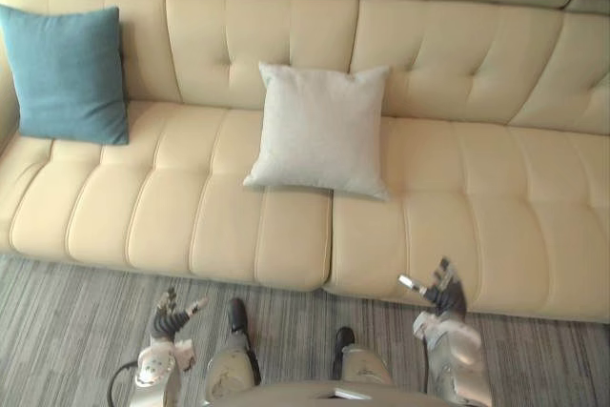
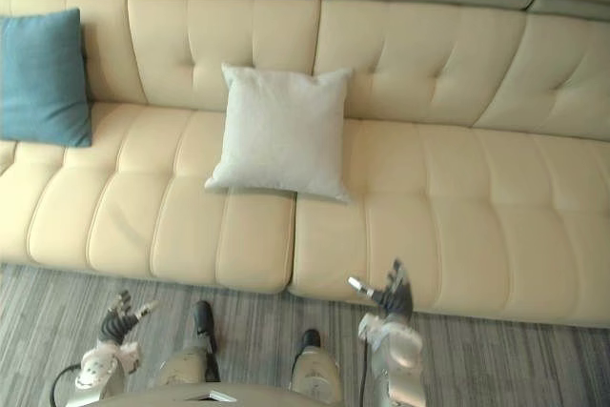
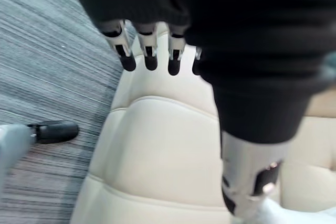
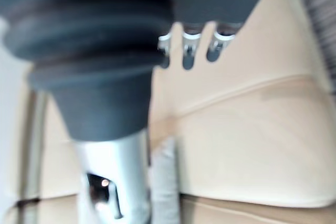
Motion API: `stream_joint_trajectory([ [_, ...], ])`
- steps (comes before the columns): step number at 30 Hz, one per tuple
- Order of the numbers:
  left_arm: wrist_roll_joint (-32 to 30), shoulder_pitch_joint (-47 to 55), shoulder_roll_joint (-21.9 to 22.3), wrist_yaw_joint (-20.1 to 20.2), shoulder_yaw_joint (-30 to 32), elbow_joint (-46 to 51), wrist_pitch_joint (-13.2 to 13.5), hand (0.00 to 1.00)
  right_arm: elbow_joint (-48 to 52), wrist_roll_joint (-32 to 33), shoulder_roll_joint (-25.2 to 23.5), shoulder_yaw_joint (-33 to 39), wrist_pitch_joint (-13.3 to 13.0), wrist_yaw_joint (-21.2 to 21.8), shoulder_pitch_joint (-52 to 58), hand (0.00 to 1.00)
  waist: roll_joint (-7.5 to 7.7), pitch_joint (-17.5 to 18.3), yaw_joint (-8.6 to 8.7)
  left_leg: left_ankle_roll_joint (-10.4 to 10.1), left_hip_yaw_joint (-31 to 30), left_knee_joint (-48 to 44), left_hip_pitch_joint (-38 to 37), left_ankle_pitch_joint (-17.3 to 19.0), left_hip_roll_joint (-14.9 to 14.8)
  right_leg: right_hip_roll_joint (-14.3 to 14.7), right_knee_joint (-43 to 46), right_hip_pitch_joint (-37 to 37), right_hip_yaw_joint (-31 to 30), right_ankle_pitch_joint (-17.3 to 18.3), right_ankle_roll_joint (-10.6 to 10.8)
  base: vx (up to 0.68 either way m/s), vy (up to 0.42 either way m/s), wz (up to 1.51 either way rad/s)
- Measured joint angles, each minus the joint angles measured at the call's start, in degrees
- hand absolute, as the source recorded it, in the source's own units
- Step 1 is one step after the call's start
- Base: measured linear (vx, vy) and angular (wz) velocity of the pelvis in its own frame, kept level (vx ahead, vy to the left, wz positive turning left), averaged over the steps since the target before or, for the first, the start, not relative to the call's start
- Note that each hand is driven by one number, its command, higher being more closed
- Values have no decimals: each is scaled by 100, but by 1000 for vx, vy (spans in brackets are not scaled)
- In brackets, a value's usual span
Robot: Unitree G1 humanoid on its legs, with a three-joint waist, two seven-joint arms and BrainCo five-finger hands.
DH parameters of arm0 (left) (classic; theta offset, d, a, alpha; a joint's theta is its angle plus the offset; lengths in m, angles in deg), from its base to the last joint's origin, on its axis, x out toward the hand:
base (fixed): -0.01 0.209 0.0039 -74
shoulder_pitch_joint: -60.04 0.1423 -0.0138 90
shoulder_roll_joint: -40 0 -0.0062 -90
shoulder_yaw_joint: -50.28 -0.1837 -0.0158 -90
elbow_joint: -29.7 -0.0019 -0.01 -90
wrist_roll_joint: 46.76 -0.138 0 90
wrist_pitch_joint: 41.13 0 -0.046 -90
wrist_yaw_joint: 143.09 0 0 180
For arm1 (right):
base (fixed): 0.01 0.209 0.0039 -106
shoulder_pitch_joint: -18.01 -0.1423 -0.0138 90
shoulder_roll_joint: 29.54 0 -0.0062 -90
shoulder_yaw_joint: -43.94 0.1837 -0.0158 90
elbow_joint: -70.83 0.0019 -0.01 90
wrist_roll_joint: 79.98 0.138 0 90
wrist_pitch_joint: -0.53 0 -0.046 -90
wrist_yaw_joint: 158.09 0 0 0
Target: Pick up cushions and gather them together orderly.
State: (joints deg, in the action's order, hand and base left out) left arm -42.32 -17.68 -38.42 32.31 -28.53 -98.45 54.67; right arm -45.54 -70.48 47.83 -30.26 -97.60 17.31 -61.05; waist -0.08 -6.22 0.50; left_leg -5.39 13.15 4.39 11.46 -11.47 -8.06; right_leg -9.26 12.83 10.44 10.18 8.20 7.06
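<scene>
The blue cushion (image 1: pixel 67 73) and grey cushion (image 1: pixel 319 131) lean well apart on the sofa (image 1: pixel 477 197), and the left hand (image 1: pixel 172 319) and right hand (image 1: pixel 444 295) hang near, fingers relaxed, empty.

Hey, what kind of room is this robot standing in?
Most likely a living room or lounge. A long cream tufted sofa spans the view, with a teal cushion at its left end and a light grey cushion leaning on the backrest mid-sofa. Striped grey carpet covers the floor.
</scene>
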Motion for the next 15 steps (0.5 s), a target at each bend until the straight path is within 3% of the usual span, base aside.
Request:
stream_joint_trajectory([
  [6,-254,-102,-25,-119,301,-1151,-103,0,-1833,-472,-69,37,270,23,-286,0,64,71,-54,27,336,15,-433,108,43,30,-784,-529,-360,-494,56,-6,41,-28],
  [12,-245,-249,-22,-234,520,-1478,-126,0,-2186,-542,-84,114,467,8,-393,0,217,-23,-83,28,604,14,-709,220,70,15,-813,-568,-694,-620,-46,-87,37,-35],
  [13,-241,-290,-20,-245,559,-1474,-126,0,-2187,-542,-112,115,469,-5,-385,0,272,-50,-86,28,582,12,-717,227,89,9,-712,-539,-644,-556,-205,-114,41,1],
  [15,-238,-299,-11,-257,677,-1475,-164,0,-2192,-542,-197,115,487,-77,-368,0,429,-78,-100,25,447,-9,-757,339,175,-30,-640,-520,-568,-375,-891,-47,53,-14],
])
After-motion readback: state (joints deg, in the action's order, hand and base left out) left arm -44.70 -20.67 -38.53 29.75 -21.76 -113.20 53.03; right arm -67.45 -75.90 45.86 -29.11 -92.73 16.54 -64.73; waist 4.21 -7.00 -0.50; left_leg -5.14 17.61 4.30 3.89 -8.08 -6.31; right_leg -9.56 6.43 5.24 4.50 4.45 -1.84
